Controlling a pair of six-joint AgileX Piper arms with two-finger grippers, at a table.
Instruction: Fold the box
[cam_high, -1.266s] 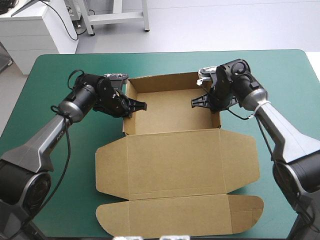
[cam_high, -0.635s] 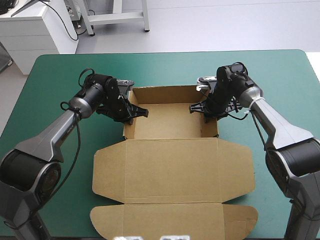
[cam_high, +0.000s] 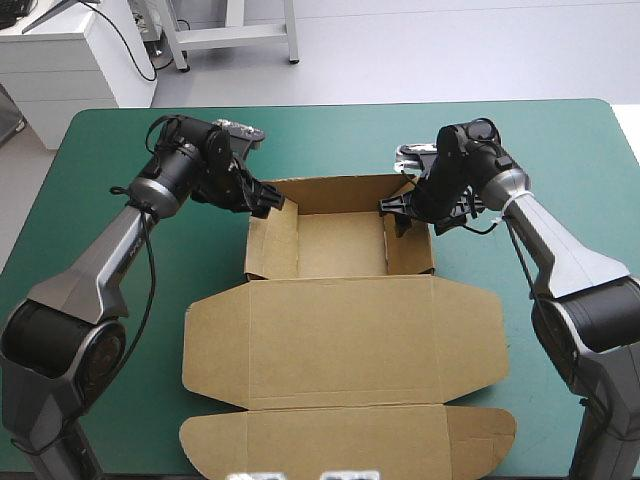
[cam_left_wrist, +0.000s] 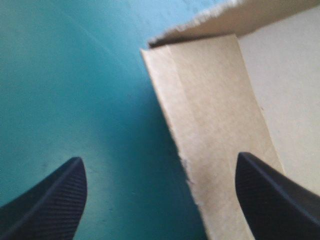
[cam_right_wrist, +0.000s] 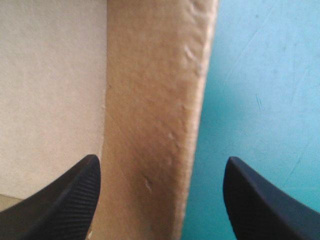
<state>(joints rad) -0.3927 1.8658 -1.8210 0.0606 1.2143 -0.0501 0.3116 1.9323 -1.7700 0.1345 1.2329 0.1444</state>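
Here on the teal-green counter (cam_high: 110, 150) we find the brown box (cam_high: 340, 245) standing as an open tray toward the far edge, its lid (cam_high: 340, 335) lying flat toward the near edge. At the tray's far left corner our left pincer (cam_high: 268, 200) (cam_left_wrist: 157, 160) hangs released, astride the left wall (cam_left_wrist: 210, 125). One black finger is over bare counter, the other over the tray's floor, and the wall runs on ahead between them. At the far right corner the right pincer (cam_high: 392, 210) (cam_right_wrist: 161, 159) mirrors it, released, astride the right wall (cam_right_wrist: 155, 100). Each arm is nearest its own wall. We judge that a move up and away from those walls comes next. We see nothing between either pincer and its wall.
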